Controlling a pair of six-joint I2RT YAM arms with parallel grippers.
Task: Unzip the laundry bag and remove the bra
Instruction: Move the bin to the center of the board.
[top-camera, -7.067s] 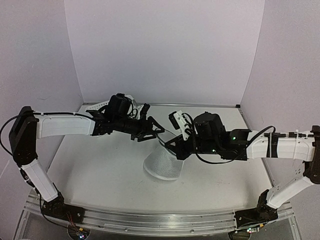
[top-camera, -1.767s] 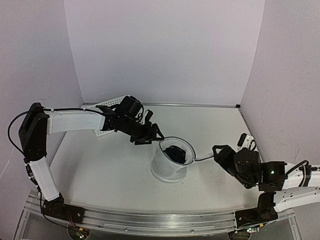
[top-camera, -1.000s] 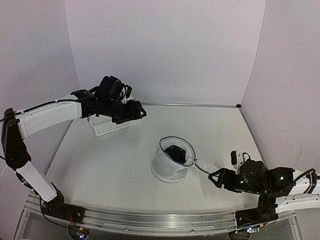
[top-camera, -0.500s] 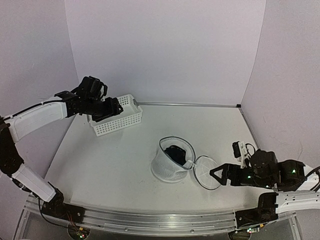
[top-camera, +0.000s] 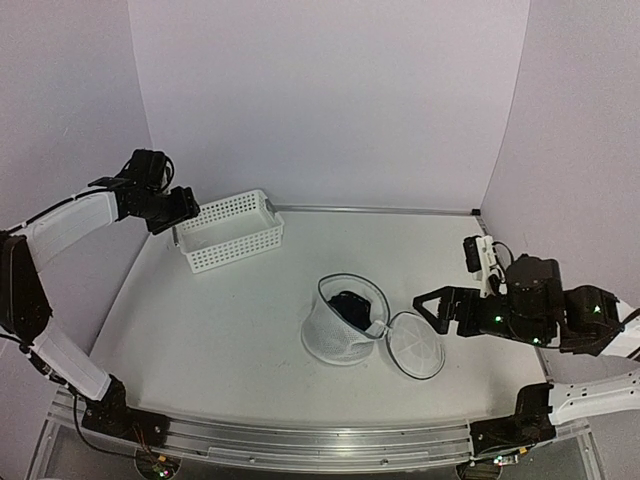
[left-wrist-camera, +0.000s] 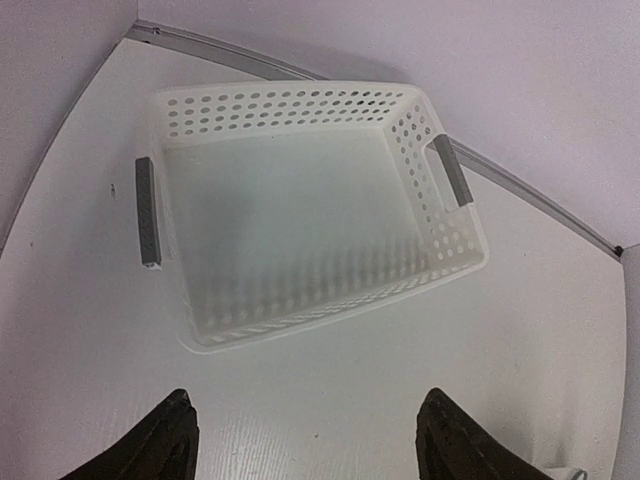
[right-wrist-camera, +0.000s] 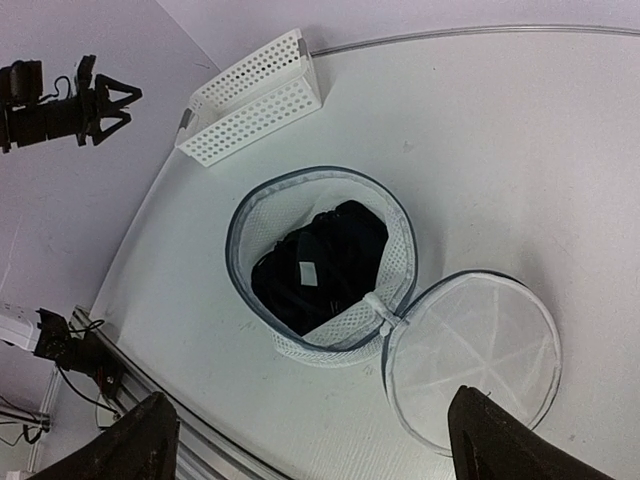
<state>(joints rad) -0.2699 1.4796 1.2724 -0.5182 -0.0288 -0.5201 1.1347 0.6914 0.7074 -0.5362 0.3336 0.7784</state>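
The bra (top-camera: 349, 305) lies in the laundry bag (top-camera: 326, 340). The bag's lid (top-camera: 415, 348) lies just right of it, touching; the basket (top-camera: 236, 248) stands well behind, leftward.

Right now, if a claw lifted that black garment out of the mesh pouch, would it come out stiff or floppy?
Probably floppy: the bra lies crumpled in folds inside the laundry bag, so it would likely drape and dangle. It looks light, being small thin fabric. The mesh bag seems light too and may tip or drag along.
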